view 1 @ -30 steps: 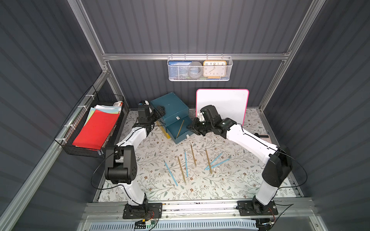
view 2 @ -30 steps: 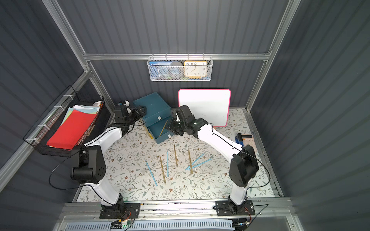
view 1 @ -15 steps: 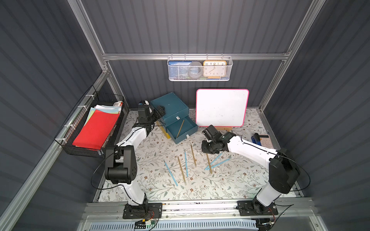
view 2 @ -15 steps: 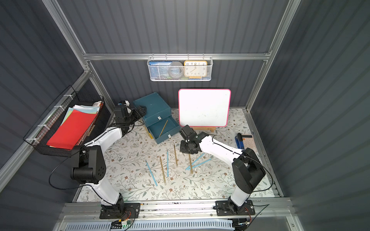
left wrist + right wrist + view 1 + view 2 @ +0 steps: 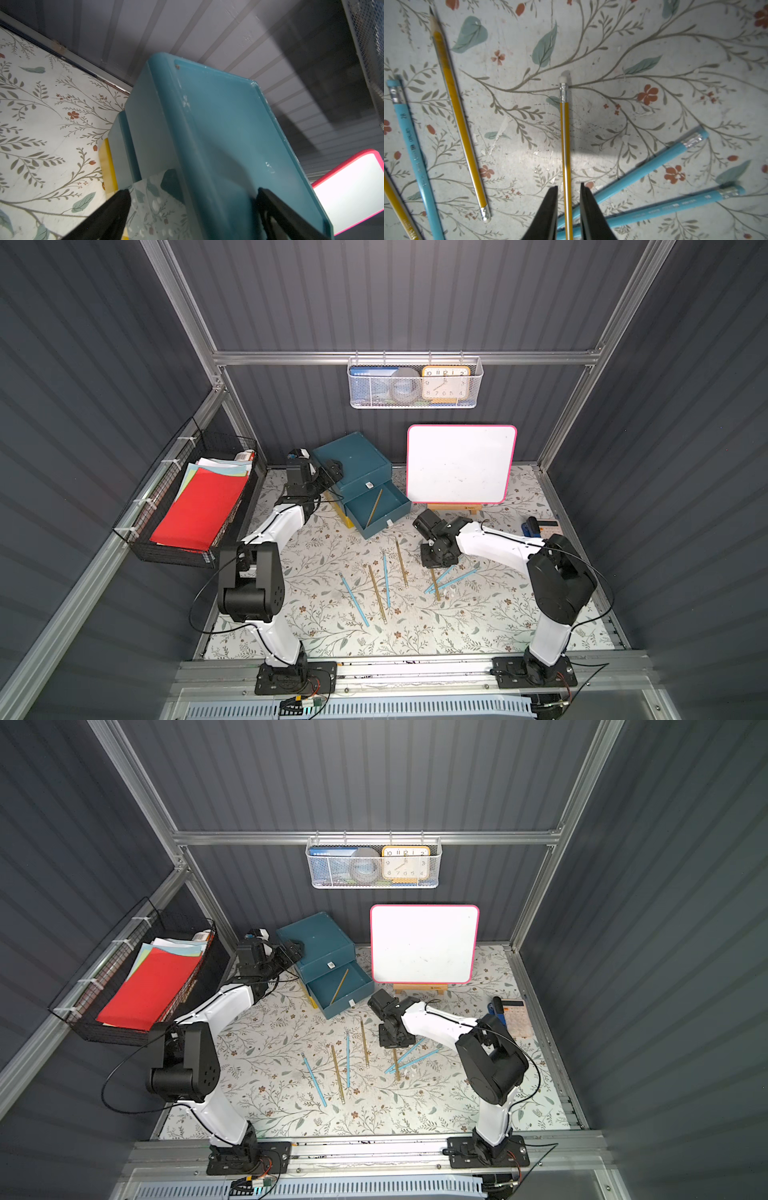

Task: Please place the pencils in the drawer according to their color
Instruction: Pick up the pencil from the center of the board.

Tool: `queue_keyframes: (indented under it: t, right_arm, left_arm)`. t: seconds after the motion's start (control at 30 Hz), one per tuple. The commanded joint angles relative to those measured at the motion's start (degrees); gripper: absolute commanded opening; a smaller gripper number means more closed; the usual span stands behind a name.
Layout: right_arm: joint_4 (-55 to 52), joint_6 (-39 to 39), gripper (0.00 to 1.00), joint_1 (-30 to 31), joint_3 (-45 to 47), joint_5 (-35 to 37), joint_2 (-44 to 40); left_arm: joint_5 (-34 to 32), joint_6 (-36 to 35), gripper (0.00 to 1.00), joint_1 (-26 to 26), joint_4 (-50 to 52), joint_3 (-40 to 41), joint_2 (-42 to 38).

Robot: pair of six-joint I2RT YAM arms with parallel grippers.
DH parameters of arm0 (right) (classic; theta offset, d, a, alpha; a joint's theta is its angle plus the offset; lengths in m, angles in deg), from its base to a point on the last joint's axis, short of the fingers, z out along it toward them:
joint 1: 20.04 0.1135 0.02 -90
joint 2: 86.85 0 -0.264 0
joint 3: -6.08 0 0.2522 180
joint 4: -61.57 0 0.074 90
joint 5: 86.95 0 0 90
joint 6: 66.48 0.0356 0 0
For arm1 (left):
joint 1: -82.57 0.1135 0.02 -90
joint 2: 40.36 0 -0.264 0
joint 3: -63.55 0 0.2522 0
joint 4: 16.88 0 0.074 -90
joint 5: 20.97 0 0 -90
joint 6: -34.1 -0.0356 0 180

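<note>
The right end effector (image 5: 568, 187) is low over the bench (image 5: 324, 556) and points down. Its two black fingers (image 5: 548, 207) stand a little apart, one on each side of a yellow pencil (image 5: 564, 135). There is a thin gap on both sides, so it is released and grasps nothing. The yellow pencil lies flat on the bench, with its white rubber end away from the fingers. It crosses two blue pencils (image 5: 643, 168), which lie just beside it and fan out to one side.

In both top views, four other pencils (image 5: 376, 593) lie on the bench in front of the blue cabinet (image 5: 353, 460). Two are yellow and two are blue, and they lie side by side but apart. One golden pencil (image 5: 374, 508) lies slanted inside the open lower drawer (image 5: 378, 529).

The left end effector (image 5: 193, 192) is at the top edge of the cabinet. Its fingers are spread wide, released, with that edge between them. One finger (image 5: 276, 209) is over the cabinet's top, and the other is down beside its wall.
</note>
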Motion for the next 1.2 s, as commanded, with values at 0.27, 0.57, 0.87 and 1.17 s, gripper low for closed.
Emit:
queue_keyframes:
  t: [0.27,0.57,0.87,1.17]
  right_arm:
    - [-1.09,-1.64,0.24,0.16,-0.36,-0.61,4.09]
    - [-0.54,-1.56,0.12,0.2,-0.61,-1.82,6.06]
    - [-0.81,-1.32,0.0,0.15,-0.41,-2.44,5.08]
    - [-1.31,0.22,0.0,0.15,-1.17,-6.59,-0.63]
  left_arm:
    - [0.15,-0.96,1.0,-0.35,0.57,-0.86,-0.53]
    - [0.25,-0.85,1.0,-0.38,0.47,-0.97,-0.7]
    - [0.25,-0.8,1.0,-0.39,0.3,-0.81,-0.66]
    - [0.33,-0.73,1.0,-0.4,0.21,-0.77,-0.75]
